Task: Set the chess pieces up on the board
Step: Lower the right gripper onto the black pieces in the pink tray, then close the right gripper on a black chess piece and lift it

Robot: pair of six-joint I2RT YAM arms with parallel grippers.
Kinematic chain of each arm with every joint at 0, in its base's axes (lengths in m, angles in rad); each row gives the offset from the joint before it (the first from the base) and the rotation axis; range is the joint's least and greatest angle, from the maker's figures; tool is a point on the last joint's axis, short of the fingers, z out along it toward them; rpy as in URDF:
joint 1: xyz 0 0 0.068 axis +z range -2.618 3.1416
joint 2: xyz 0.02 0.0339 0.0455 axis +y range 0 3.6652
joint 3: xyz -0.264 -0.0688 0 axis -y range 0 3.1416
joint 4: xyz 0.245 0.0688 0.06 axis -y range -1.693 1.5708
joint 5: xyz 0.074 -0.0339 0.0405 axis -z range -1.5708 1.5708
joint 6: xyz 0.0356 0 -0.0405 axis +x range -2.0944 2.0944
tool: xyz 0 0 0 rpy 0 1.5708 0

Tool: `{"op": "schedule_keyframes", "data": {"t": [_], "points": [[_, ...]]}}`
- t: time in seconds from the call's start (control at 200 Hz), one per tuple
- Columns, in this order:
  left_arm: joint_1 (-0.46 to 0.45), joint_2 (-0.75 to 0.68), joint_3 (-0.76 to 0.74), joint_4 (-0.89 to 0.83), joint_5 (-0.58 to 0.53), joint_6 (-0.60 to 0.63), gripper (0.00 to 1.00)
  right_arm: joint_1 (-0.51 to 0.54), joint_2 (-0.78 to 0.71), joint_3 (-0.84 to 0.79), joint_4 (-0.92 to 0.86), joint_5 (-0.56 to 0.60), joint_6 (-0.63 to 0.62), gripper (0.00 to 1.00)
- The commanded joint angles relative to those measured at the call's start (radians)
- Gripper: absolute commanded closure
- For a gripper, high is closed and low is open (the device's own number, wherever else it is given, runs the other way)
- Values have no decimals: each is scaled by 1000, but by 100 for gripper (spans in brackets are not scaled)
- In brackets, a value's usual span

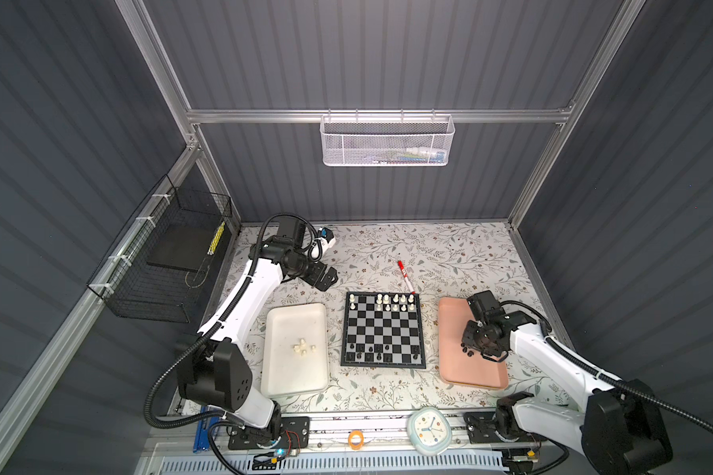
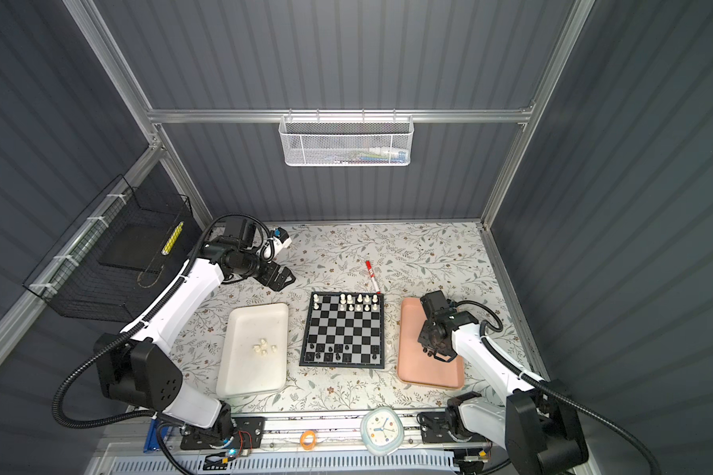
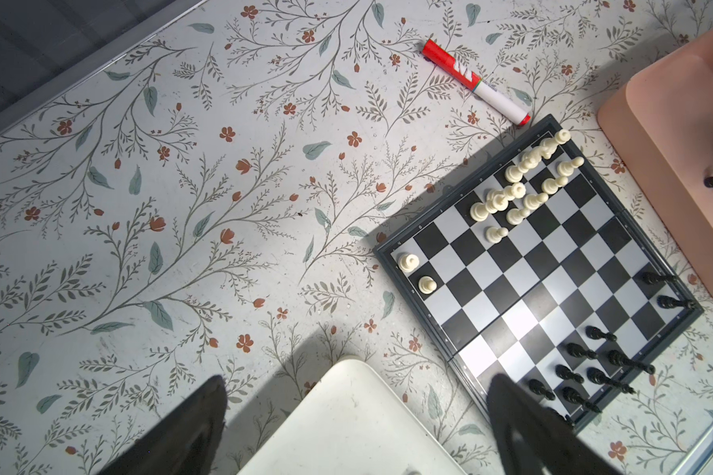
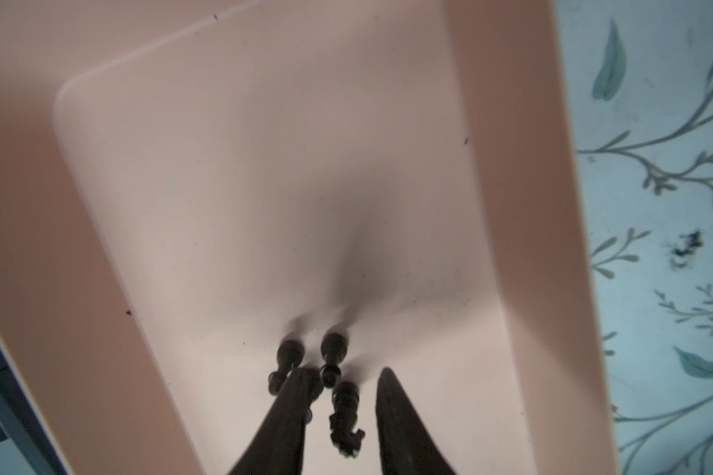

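Over the pink tray point(image 1: 474, 376), the right gripper point(image 4: 344, 372) stands part-open astride a black piece point(image 4: 346, 411), not yet clamped; probably light, rigid and slick, it is best pinched across its stem, while the left gripper point(image 1: 329, 279) hangs wide open.

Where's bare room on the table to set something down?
Free: floral tabletop behind the black-and-silver chessboard, either side of the red-and-white marker; also the board's middle rows. Crowded: its far rows with cream chessmen, near rows with black chessmen.
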Motion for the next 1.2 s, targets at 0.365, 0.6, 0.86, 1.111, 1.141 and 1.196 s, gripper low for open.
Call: {"op": "schedule_keyframes", "data": {"t": [0.365, 0.6, 0.86, 1.111, 1.141, 1.196], "points": [[-18, 20, 23, -105, 140, 59, 0, -13, 45, -3, 33, -31, -17, 72], [-24, 18, 23, -105, 133, 59, 0, -33, 46, -19, 34, -40, -24, 74], [-29, 17, 23, -105, 130, 58, 1, -37, 57, -22, 34, -55, -30, 74], [-32, 9, 17, -104, 125, 58, 0, -39, 68, -20, 32, -55, -32, 76], [-32, 9, 15, -103, 125, 59, 0, -39, 67, -21, 34, -54, -32, 76], [-32, 7, 15, -104, 123, 59, 0, -39, 67, -19, 31, -51, -30, 77]]}}
